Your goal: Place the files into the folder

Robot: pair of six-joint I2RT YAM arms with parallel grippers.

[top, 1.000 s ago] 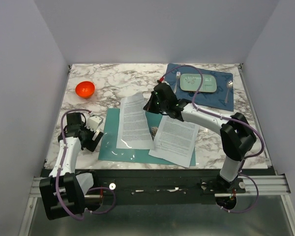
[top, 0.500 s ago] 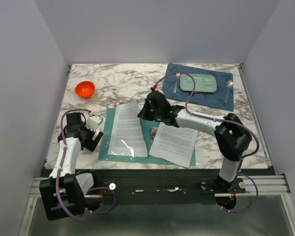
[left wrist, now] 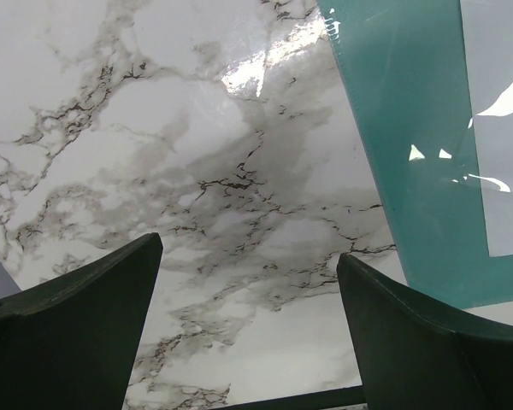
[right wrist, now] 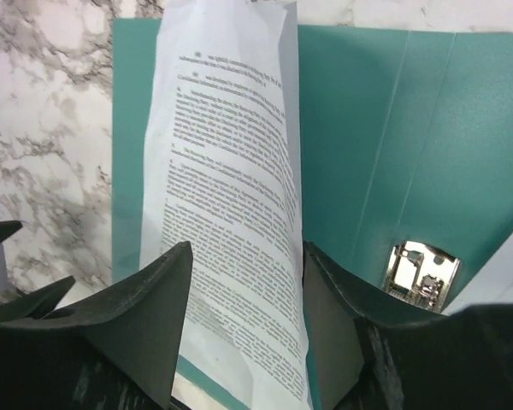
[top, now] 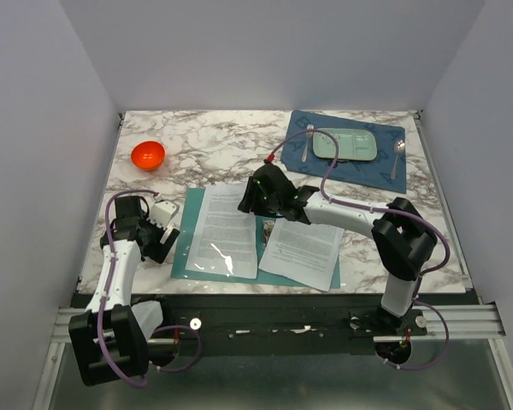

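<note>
A white marble table (top: 205,145) stands between plain grey walls (top: 265,51). The green folder (top: 181,256) lies open near the front edge, the files (top: 225,231) on its leaves. The left gripper (left wrist: 248,282) and right gripper (right wrist: 244,282) are both released, holding nothing.

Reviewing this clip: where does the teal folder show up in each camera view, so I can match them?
Top external: the folder lies open at the near centre of the table.
Left wrist: upper right corner, one leaf's edge only.
Right wrist: mostly upper right, clip at its spine.
Shared landmark: the printed sheet on its left leaf, seen in all three.
</note>
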